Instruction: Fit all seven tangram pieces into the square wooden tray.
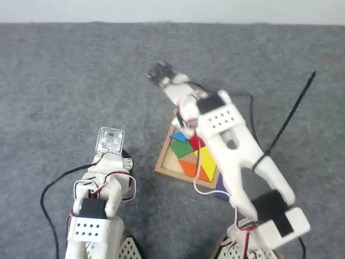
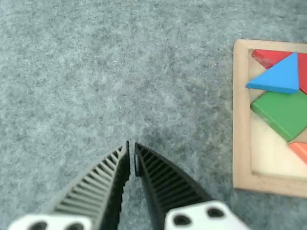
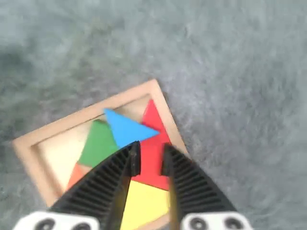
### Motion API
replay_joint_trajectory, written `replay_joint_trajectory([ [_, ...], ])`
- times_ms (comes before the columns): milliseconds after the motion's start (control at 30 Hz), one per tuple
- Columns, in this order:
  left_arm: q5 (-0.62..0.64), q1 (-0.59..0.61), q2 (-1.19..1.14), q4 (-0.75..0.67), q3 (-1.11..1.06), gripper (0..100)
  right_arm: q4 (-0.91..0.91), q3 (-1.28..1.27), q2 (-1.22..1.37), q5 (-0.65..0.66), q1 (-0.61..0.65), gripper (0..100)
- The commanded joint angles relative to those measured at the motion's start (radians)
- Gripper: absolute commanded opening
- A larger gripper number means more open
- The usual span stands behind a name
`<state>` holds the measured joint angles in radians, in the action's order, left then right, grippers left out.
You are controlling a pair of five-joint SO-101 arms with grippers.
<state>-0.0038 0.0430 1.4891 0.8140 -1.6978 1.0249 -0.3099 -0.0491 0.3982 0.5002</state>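
The square wooden tray (image 1: 161, 162) lies right of centre and holds a blue triangle (image 1: 178, 137), a green piece (image 1: 182, 149), a red piece (image 1: 196, 143), a yellow piece (image 1: 206, 161) and an orange piece (image 1: 188, 168). In the right wrist view the blue triangle (image 3: 125, 129) seems to rest across the green (image 3: 98, 143) and red (image 3: 152, 158) pieces. My right gripper (image 3: 149, 155) hangs just above the red piece, slightly open, with nothing in it. My left gripper (image 2: 130, 146) is shut over bare carpet, left of the tray (image 2: 241, 120).
A purple piece (image 1: 221, 190) lies outside the tray at its near right corner, mostly under the right arm. A black cable (image 1: 291, 116) runs across the grey carpet to the right. Part of the tray floor (image 2: 268, 148) shows bare wood.
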Motion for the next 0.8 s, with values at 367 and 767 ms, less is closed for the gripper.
replay_joint_trajectory([
  [367, 0.005, 0.005, 0.012, 0.002, 0.008, 1, -0.282, -0.184, 0.102, -0.115, -0.059, 0.7],
  [767, 0.005, 0.005, 0.012, 0.002, 0.008, 1, -0.234, 0.011, 0.262, -0.115, -0.058, 0.7],
])
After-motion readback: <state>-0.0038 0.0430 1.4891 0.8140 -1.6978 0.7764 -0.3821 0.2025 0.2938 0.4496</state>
